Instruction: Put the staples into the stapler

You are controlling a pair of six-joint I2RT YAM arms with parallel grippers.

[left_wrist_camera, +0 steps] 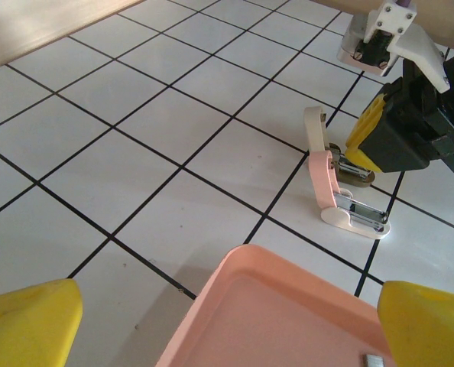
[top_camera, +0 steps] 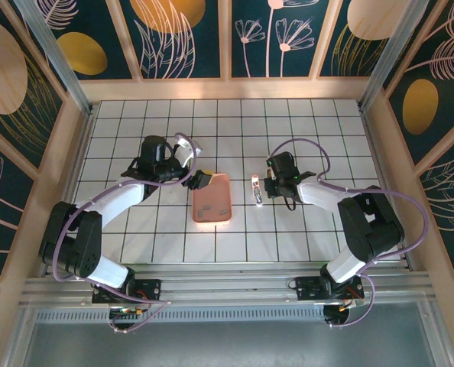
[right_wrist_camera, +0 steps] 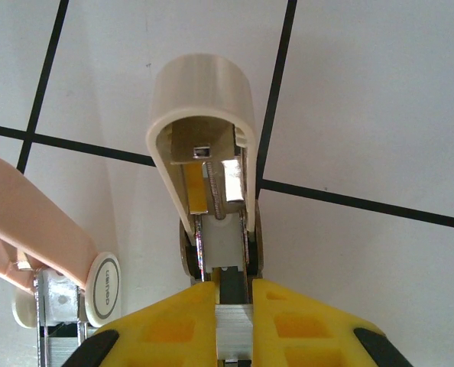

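The right gripper (right_wrist_camera: pixel 233 302) pinches the staples (right_wrist_camera: pixel 235 332) at the open stapler (right_wrist_camera: pixel 204 115), lid upright; the left gripper (top_camera: pixel 199 181) hangs released above the pink tray (top_camera: pixel 212 205), at its far left corner

A salmon-pink rectangular tray (top_camera: pixel 212 189) lies near the middle of the white surface (top_camera: pixel 303 126), which is ruled into squares by black lines (the tray's long sides run roughly away from the near edge). Pale wooden framing (top_camera: pixel 227 89) borders the surface, holding dark teal panels (top_camera: pixel 192 38) painted with gold ovals and pale plants.
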